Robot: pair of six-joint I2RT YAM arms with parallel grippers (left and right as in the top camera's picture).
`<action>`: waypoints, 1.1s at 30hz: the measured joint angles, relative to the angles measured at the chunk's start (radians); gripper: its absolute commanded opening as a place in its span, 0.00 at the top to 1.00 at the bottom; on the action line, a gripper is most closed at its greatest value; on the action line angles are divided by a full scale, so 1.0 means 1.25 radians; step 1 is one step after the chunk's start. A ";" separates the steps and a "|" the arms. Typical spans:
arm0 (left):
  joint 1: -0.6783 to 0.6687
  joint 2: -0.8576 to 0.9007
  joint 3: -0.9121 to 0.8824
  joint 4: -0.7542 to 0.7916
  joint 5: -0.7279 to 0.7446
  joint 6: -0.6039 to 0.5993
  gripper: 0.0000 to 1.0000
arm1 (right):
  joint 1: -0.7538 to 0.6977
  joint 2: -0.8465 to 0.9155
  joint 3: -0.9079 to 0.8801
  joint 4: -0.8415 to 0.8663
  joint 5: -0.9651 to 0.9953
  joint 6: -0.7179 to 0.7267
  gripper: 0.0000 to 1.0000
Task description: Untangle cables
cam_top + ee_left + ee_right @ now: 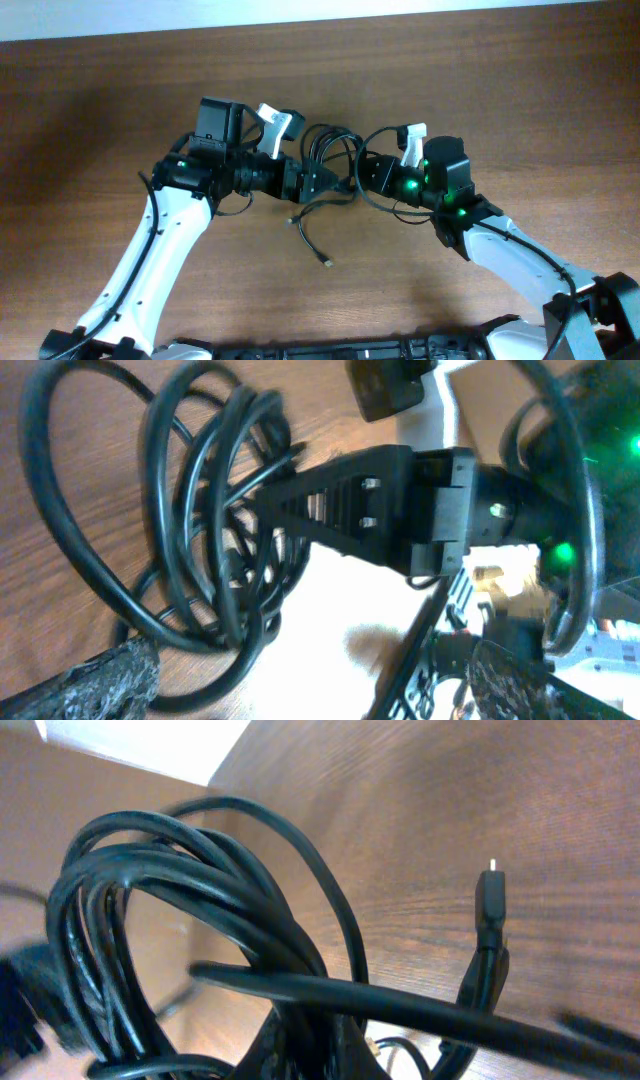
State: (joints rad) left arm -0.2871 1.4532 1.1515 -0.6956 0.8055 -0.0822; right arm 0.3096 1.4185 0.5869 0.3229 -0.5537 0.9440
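Note:
The cables [330, 150] are a bundle of thin black loops held up between my two arms at the table's centre. One loose end [312, 243] trails toward the front and ends in a small plug. My right gripper [356, 180] is shut on the bundle; in the right wrist view its fingers [325, 1040] pinch the loops [180, 910], and a silver-tipped plug [490, 898] hangs at the right. My left gripper [318, 186] is open beside the bundle. In the left wrist view its fingers [300, 690] stand wide apart, with the loops [200, 520] and the right gripper's fingers [340, 510] ahead.
The brown wooden table [480, 90] spreads all around. A pale strip [300, 12] runs along its far edge. The arms' own thicker black wires [400, 212] loop near the right wrist.

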 measured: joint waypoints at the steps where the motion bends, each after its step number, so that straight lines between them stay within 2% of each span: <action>1: -0.005 0.000 0.000 0.000 -0.045 -0.049 0.01 | 0.000 0.000 0.000 0.002 0.013 0.065 0.96; 4: -0.039 0.000 0.000 0.000 -0.186 -0.215 0.01 | 0.000 0.000 0.000 0.005 0.027 0.150 0.96; 5: -0.061 0.000 0.000 0.001 -0.230 -0.242 0.04 | 0.000 0.000 0.000 0.005 0.027 0.162 0.96; 6: -0.086 0.000 0.000 0.003 -0.282 -0.281 0.14 | 0.000 0.000 0.000 0.005 0.027 0.167 0.96; 8: -0.124 0.000 0.000 0.023 -0.353 -0.332 0.16 | 0.000 0.000 0.000 0.005 0.027 0.176 0.96; 11: -0.152 0.000 -0.001 0.086 -0.400 -0.357 0.41 | 0.004 0.000 0.000 0.006 0.027 0.209 0.96; 12: -0.160 0.000 0.000 0.104 -0.419 -0.366 0.55 | 0.010 0.000 0.000 0.006 0.027 0.233 0.96; 14: -0.171 0.012 0.000 0.109 -0.456 -0.370 0.91 | 0.031 0.000 0.000 0.006 0.023 0.254 0.92; 15: -0.171 0.025 0.000 0.109 -0.472 -0.371 0.98 | 0.038 0.000 0.000 0.006 0.023 0.257 0.88; 16: -0.171 0.039 0.000 0.109 -0.486 -0.373 1.00 | 0.048 0.000 0.000 0.005 0.022 0.263 0.74; 17: -0.171 0.059 0.000 0.111 -0.508 -0.373 1.00 | 0.052 0.000 -0.001 0.000 0.020 0.258 0.50; 19: -0.166 0.072 0.000 0.109 -0.541 -0.374 1.00 | 0.052 0.000 -0.001 0.002 0.014 0.193 0.33; 20: -0.149 0.073 0.000 0.107 -0.559 -0.374 1.00 | 0.052 0.000 0.000 -0.013 0.011 0.121 0.29; 23: -0.065 0.073 0.000 0.106 -0.560 -0.374 1.00 | 0.052 0.000 0.002 -0.117 0.009 -0.085 0.26; 26: 0.024 0.073 0.000 0.105 -0.506 -0.406 1.00 | 0.052 0.000 0.002 -0.127 0.001 -0.163 0.20; 30: 0.042 0.073 0.000 0.105 -0.454 -0.531 1.00 | 0.091 0.000 0.001 -0.044 0.001 -0.253 0.21; 31: 0.041 0.073 0.000 0.104 -0.440 -0.565 1.00 | 0.122 0.000 0.001 -0.031 0.019 -0.279 0.23; 33: 0.041 0.073 0.000 0.103 -0.410 -0.599 1.00 | 0.185 0.000 0.001 -0.029 0.097 -0.305 0.39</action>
State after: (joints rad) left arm -0.2359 1.5448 1.1511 -0.5667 0.2924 -0.8314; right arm 0.5411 1.4185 0.5880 0.2863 -0.4320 0.5625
